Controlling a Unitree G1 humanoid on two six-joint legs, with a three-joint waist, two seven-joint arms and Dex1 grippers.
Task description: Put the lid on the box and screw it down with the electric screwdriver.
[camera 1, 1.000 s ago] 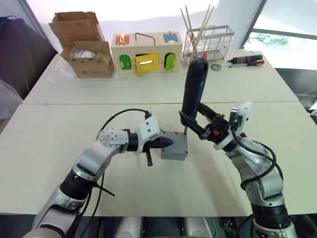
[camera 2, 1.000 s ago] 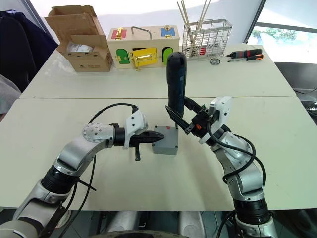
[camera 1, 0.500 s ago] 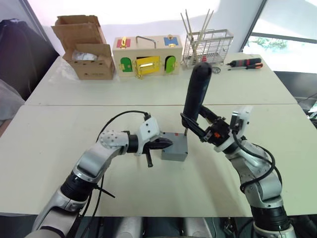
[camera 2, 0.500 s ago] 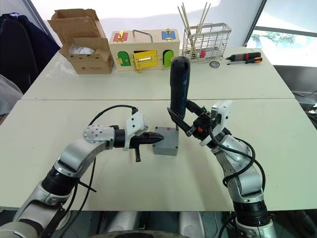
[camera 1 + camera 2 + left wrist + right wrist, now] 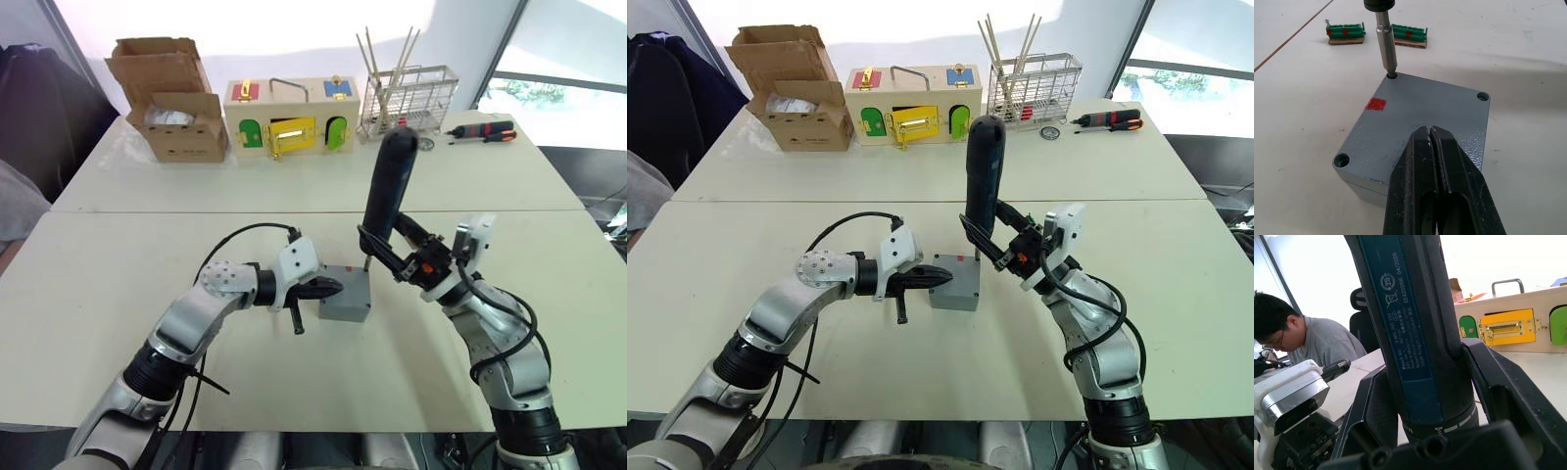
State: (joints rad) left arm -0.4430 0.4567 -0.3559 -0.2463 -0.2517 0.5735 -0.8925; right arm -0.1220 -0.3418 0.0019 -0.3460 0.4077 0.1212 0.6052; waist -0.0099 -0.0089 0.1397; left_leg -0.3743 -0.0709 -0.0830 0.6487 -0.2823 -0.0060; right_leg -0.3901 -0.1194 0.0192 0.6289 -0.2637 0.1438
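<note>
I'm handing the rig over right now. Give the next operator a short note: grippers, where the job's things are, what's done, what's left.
Left gripper: shut, tips resting on the lid, steadying it.
Right gripper: shut on the screwdriver, held upright.
The lid sits on the box, mid front table.
The bit is seated in one far corner hole.
Done: lid on, driving at that corner under way.
Left: two other corner holes in the left wrist view look unfilled; the fourth is hidden behind the left gripper. Check each corner.
</note>
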